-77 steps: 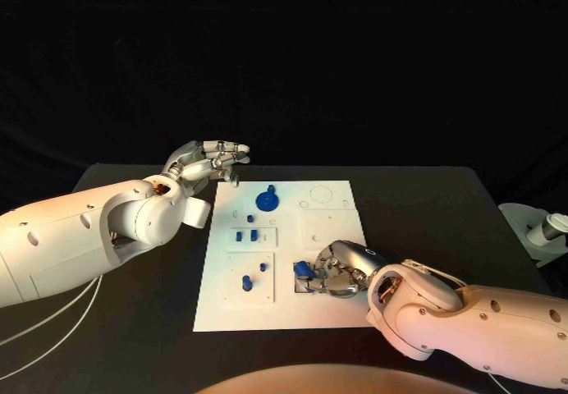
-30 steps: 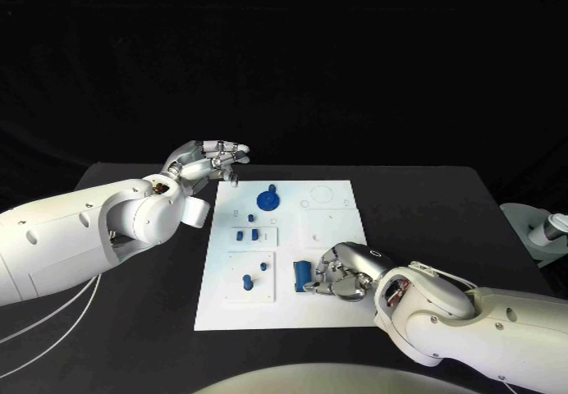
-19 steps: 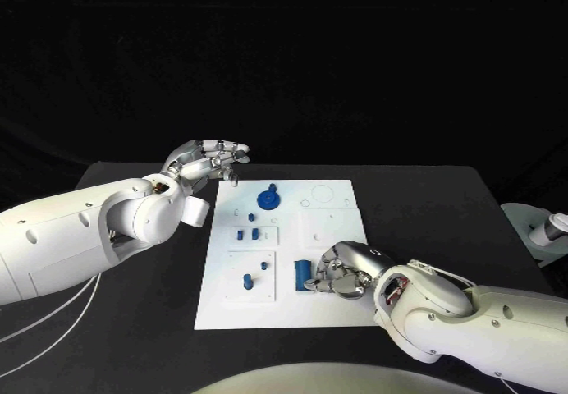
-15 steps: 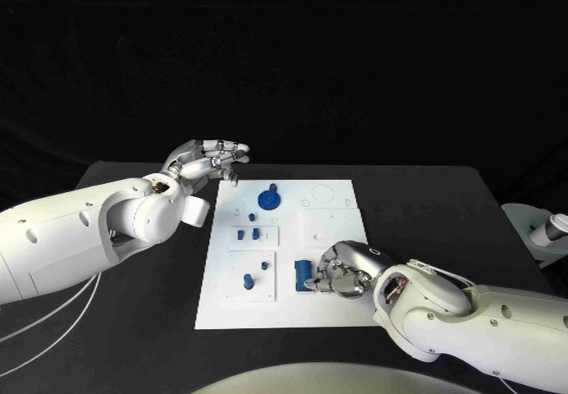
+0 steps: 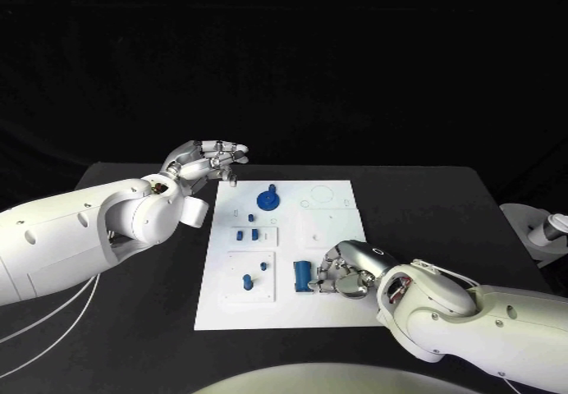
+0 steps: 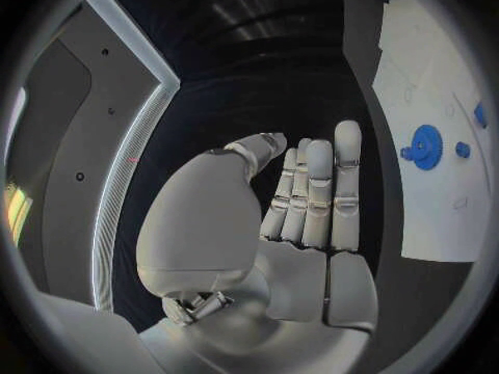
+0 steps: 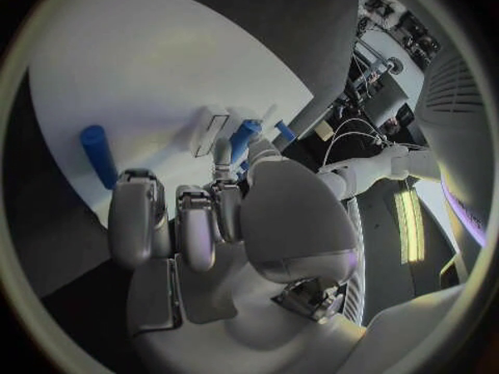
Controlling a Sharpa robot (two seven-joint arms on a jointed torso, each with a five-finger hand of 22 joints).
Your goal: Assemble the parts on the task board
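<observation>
Robot hand [image 5: 340, 272] on the right curls empty just beside the blue cylinder [image 5: 303, 272] lying on the task board [image 5: 337, 316], probably having just set it down, while the left robot hand [image 5: 211, 161] waits curled beyond the board's far corner.

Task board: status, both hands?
Left hand idle past the board's far corner, fingers loosely together, holding nothing. Right hand curled beside blue cylinder on task board. Nothing blocking.

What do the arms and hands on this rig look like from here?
Both arms are bulky, rounded white shells with small dark dots and darker gaps at the joints. Pale cables trail off the left arm; a thin one runs near the right arm. The left hand and right hand are silver metal with segmented fingers.
</observation>
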